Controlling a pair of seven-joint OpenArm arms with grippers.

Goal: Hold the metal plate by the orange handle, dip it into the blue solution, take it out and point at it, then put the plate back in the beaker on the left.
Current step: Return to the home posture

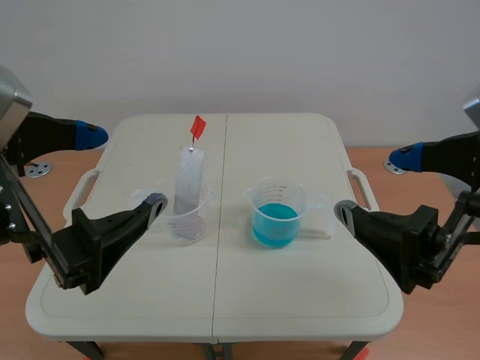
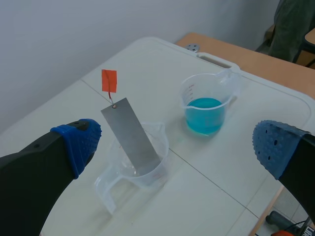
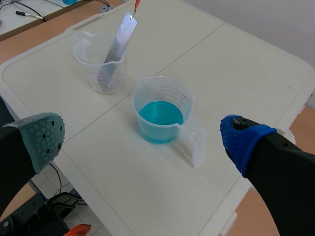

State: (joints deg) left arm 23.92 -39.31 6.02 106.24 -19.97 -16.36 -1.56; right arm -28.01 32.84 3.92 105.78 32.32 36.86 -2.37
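Both grippers gape wide and hold nothing; the plate leans in its beaker.
The left gripper (image 2: 174,145) has its fingers spread far apart. Just ahead, between them, the metal plate (image 2: 130,135) stands tilted in the clear beaker (image 2: 147,169), with its orange handle (image 2: 109,80) poking up above the rim. The blue solution (image 2: 204,110) sits farther ahead, toward that gripper's right finger. The right gripper (image 3: 144,140) is spread just as wide, the solution's beaker (image 3: 160,105) close ahead between its fingers, all on the white table (image 1: 300,300).
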